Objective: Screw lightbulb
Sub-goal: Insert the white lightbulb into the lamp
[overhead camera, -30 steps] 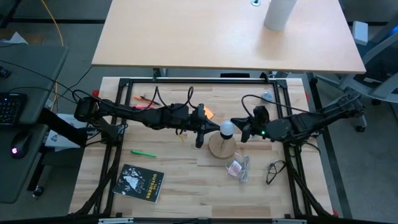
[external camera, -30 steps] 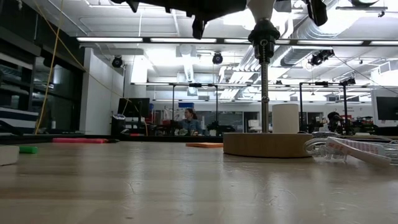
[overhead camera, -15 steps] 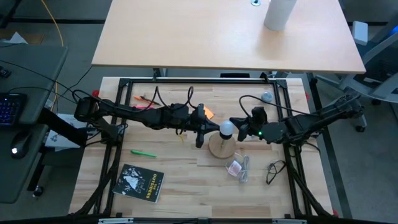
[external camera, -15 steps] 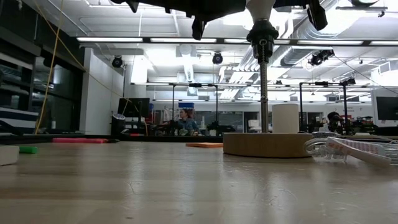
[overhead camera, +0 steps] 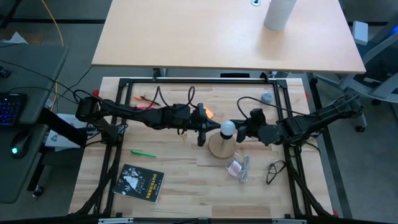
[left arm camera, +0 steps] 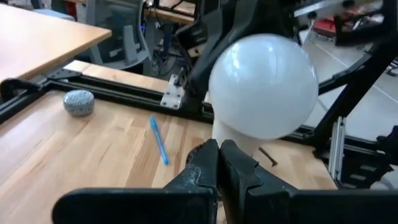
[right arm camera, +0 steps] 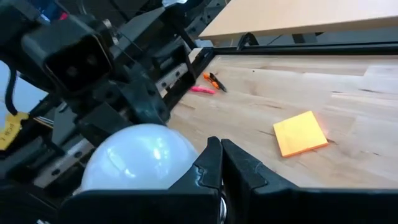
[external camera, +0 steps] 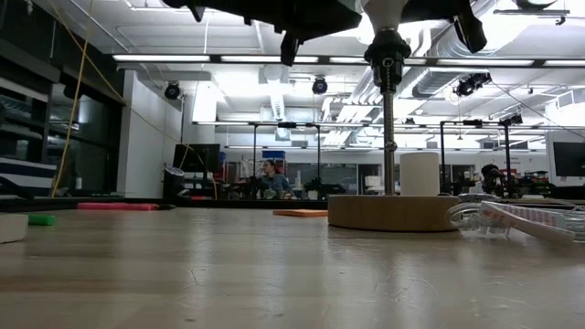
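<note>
High view, left to right: the left gripper (overhead camera: pixel 200 138) sits just left of the lightbulb (overhead camera: pixel 228 129), and the right gripper (overhead camera: pixel 240 131) sits just right of it, so the bulb lies between the two arms. The bulb stands upright on top of the lamp stem (external camera: pixel 388 137), which rises from the round wooden base (overhead camera: pixel 222 147) on the bench (overhead camera: pixel 180 165). Its long axis is vertical, in line with the stem.

The left wrist view shows the left jaws together, with the bulb (left arm camera: pixel 263 86) just ahead of the fingertips and not held. The right wrist view shows the right jaws together as well, with the bulb (right arm camera: pixel 140 155) just beside the fingers and not clamped.

Both grippers are about equally near. The right one appears closest to contact, so it is judged the likelier arm to turn the bulb about its vertical axis.
</note>
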{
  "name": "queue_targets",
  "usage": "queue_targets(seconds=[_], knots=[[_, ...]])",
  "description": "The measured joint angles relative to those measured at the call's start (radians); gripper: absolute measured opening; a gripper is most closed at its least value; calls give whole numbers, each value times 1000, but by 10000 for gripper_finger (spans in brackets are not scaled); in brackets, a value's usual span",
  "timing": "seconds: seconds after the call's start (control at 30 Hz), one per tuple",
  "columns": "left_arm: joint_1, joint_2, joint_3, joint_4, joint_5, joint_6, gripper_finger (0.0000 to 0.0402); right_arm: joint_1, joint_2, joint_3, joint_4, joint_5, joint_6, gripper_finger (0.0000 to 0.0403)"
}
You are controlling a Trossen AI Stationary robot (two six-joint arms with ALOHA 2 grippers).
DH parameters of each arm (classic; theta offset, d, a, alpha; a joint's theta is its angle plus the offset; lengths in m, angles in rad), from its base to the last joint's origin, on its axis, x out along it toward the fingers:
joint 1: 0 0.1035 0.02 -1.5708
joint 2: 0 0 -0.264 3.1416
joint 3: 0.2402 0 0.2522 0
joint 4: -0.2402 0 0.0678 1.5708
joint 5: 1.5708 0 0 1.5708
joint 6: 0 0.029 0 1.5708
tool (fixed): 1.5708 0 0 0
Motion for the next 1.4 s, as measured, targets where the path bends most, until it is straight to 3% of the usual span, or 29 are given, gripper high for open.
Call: queue_targets(seconds=[0.2,0.5,0.7,0.93,1.07,1.2,1.4], knots=[[16,-3,0,-27,1,25,0,0,-14,0,-37,4,-8,0],[97,-63,0,-113,18,10,0,-1,-134,2,-98,13,-97,0],[12,-132,-1,-120,123,36,0,-2,-156,2,-99,-70,-164,0],[-158,-128,-1,-103,22,90,0,-48,-143,2,-85,-128,-237,0],[-160,-95,6,-72,-53,138,0,-119,-143,2,-69,-209,-278,0],[-143,-37,78,-90,-32,232,0,-199,-138,2,-43,-328,-335,0],[-143,43,205,-147,-23,347,0,-283,-138,2,-35,-416,-375,0]])
